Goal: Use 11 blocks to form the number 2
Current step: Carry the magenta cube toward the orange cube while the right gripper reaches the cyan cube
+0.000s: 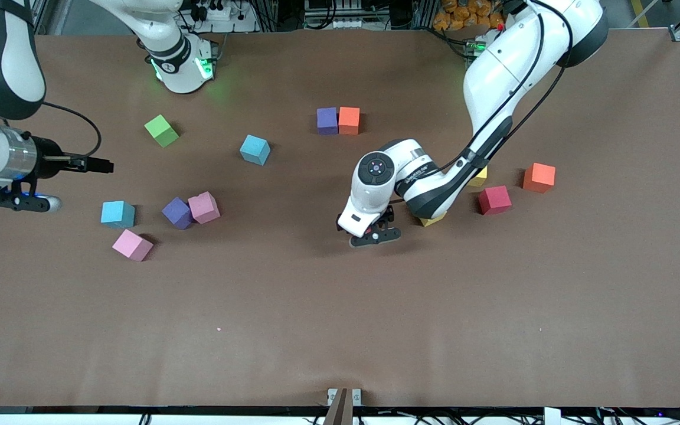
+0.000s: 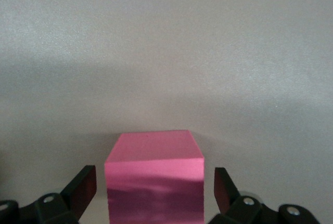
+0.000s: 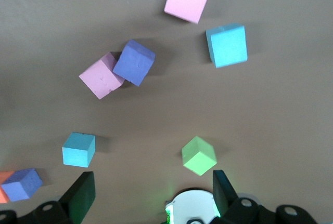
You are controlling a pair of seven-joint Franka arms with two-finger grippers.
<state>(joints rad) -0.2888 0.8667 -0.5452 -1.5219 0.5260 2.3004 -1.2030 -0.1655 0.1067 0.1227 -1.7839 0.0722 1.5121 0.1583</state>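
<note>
1. Left pincer [image 2: 155,182]: spread and low over the middle of the tabletop [image 1: 340,330]. Its two black fingers [image 2: 83,187] stand on either side of a pink foam cube [image 2: 154,167], with a gap showing on each side, so nothing is pinched. My left wrist hides this cube in the front view.

2. Right pincer [image 3: 151,180]: spread, holding nothing, and raised over the right arm's end of the tabletop. This arm is moving.

3. Blocks near the left pincer: a yellow foam cube [image 1: 432,221] and a second yellow cube [image 1: 479,176] are each partly covered by my left forearm. A red cube [image 1: 494,199] and an orange cube [image 1: 539,177] lie toward the left arm's end. Farther from the front camera, a purple cube [image 1: 327,120] and an orange cube [image 1: 349,120] touch side by side.

4. Blocks toward the right arm's end: a light blue cube [image 1: 255,149] lies apart from the others. A purple cube [image 1: 177,212] touches a pink cube [image 1: 203,207]. Another light blue cube [image 1: 118,213] and a pink cube [image 1: 132,244] lie just beside them. A lime-green cube [image 1: 161,130] lies farthest from the front camera in this group.

5. Material: all cubes are matte foam, equal in size and sharp-edged. They lie scattered singly or in pairs.

6. Surface: the tabletop is flat, brown and matte. Cables and metal framing run along the edge at the arm bases.
</note>
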